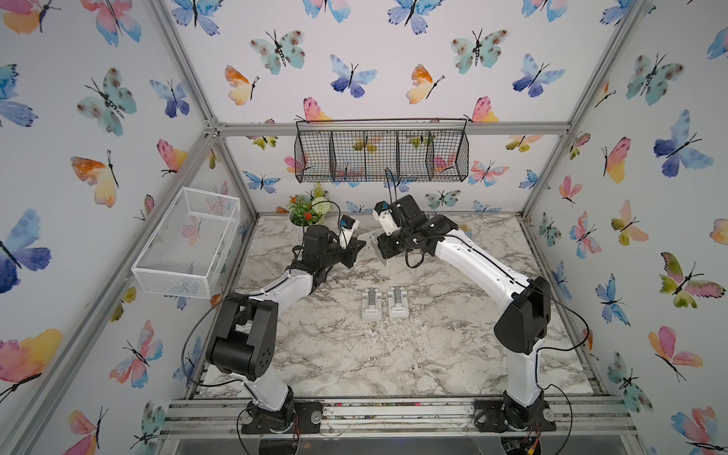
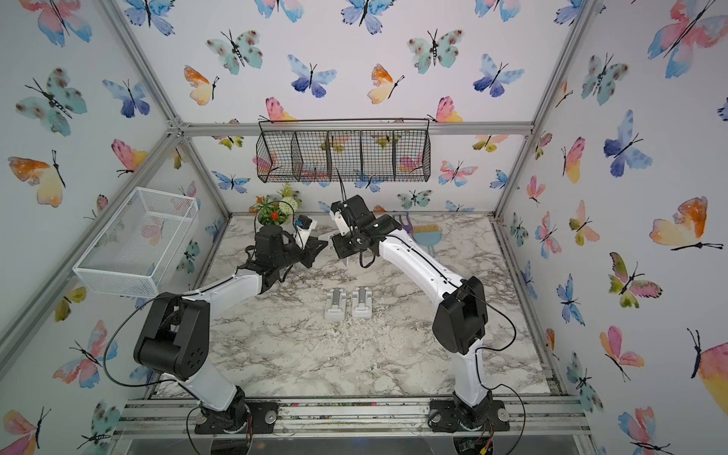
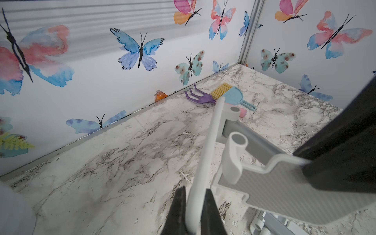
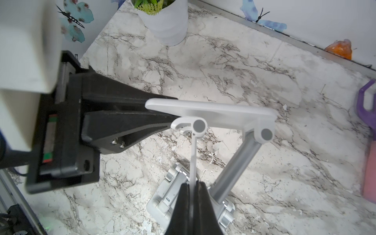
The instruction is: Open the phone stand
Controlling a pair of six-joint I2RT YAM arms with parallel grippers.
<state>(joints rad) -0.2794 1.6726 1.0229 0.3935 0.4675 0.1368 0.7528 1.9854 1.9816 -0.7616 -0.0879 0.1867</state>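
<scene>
The phone stand (image 4: pixel 209 110) is being held clear of the bench (image 1: pixel 394 362), toward 12 o'clock from the bench's middle, between the two arms. It is looking well on the way to open. Its plates are standing apart on the grey hinge arm (image 4: pixel 238 162) in a zigzag instead of lying flat, unlike the two folded stands (image 1: pixel 372 305) lying on the bench at 6 o'clock from it. What is probably left is spreading it to its full angle and setting it down. The left jaws are pinching shut on the edge of the white top plate (image 3: pixel 207 146). The right jaws are clamping shut on the thin lipped plate (image 4: pixel 194 160), with no gap showing at either grip.
</scene>
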